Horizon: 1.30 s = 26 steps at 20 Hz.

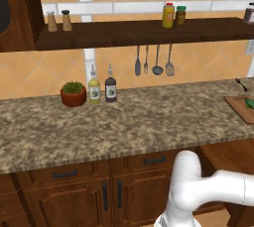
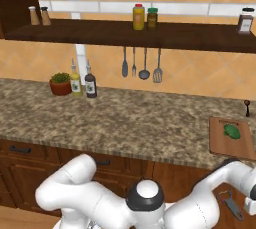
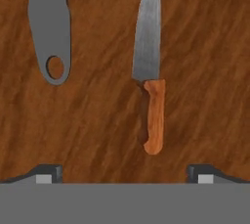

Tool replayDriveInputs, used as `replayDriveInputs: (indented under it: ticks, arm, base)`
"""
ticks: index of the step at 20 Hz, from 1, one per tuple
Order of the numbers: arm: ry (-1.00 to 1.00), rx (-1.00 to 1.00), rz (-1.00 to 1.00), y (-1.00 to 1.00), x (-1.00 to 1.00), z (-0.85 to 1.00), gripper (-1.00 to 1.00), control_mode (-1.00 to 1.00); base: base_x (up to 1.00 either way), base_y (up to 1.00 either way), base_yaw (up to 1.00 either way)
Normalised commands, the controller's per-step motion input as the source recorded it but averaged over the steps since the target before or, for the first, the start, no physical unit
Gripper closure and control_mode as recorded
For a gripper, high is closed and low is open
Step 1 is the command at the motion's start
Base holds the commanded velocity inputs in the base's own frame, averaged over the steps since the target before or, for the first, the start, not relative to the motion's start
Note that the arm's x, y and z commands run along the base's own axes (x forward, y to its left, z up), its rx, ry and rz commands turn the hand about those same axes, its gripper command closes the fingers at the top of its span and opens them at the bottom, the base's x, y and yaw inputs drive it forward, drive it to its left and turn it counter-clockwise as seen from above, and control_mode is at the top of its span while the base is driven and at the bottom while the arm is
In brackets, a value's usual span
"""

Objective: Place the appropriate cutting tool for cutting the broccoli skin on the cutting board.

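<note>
In the hand view I look straight down on a brown wooden surface. A grey metal peeler (image 3: 49,27) with a hole in its handle lies at the upper left. A knife (image 3: 149,71) with a steel blade and orange-brown handle lies right of it, tip pointing up. My gripper (image 3: 124,174) hovers above them, open, with nothing between its fingers. The cutting board (image 2: 222,145) lies on the counter at the right, and the broccoli (image 2: 232,131) rests on it. Both also show at the right edge of the left base view: cutting board (image 1: 238,108), broccoli (image 1: 249,103). The peeler (image 2: 230,204) lies low, below the counter's front edge.
A potted plant (image 1: 73,93) and two bottles (image 1: 101,88) stand at the back of the granite counter (image 1: 124,122). Utensils (image 1: 154,61) hang under the dark wall shelf (image 1: 144,31), which carries jars. A small dark object (image 2: 246,106) stands behind the board.
</note>
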Motion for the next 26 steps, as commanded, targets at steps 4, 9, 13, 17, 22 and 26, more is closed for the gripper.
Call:
replayDriveInputs:
  ticks: [4,9,13,17,22,26]
  arm:
    - [0.01,0.1,0.0,-0.23,0.29,-0.28,-1.0,-1.0]
    - [0.0,0.11,0.01,-0.3,0.18,-0.45,-1.0,-1.0]
    - [0.0,0.05,0.01,-0.38,0.31,-0.34,-1.0,-1.0]
    - [0.01,0.04,0.0,-0.41,0.33,-0.24,-1.0,-1.0]
    - [0.03,0.13,0.03,-0.25,0.05,-0.45,-1.0,-1.0]
    - [0.13,0.1,0.01,-0.06,0.0,-0.7,1.0,-1.0]
  base:
    - [0.0,0.0,0.0]
    - [0.0,0.0,0.0]
    - [0.0,0.0,0.0]
    - [0.0,0.0,0.0]
    - [0.0,0.0,0.0]
    - [0.0,0.0,0.0]
